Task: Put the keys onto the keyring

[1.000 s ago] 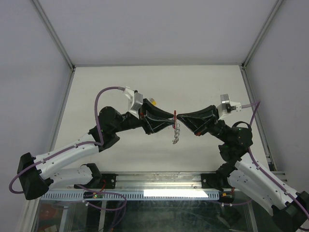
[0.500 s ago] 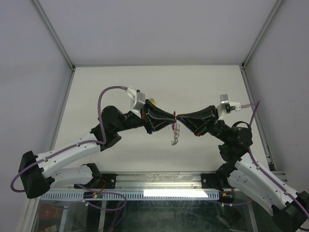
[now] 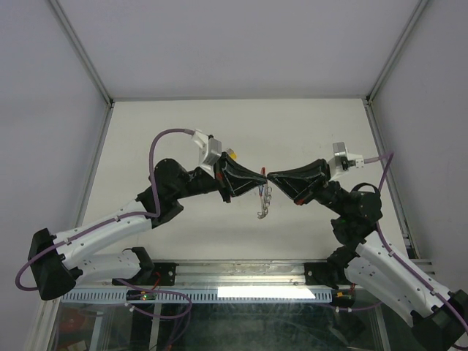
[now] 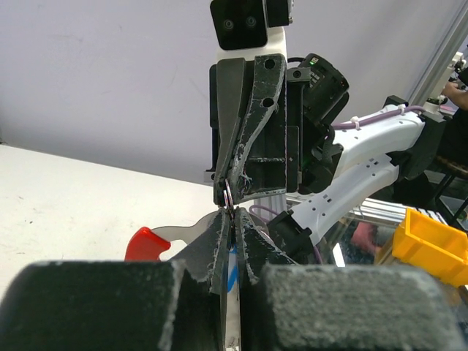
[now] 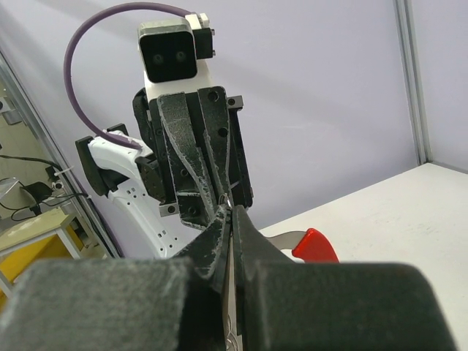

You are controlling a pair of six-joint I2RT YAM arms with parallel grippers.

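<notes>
Red-tabbed keyring point(image 4: 146, 243) hangs aloft, its ring point(image 4: 228, 196) pinched in my right gripper point(image 5: 228, 216) so the chain point(image 3: 263, 208) dangles clear; left gripper point(image 4: 232, 228), just beside the right, clamps that ring too.

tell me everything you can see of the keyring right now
The keyring is held up off the table where the two gripper tips meet. Its curved red tab sticks out sideways, joined by a flat silvery strip to a small metal ring pinched at the right gripper's fingertips. A short silvery chain dangles below it. The left gripper is shut on the ring too.
</notes>
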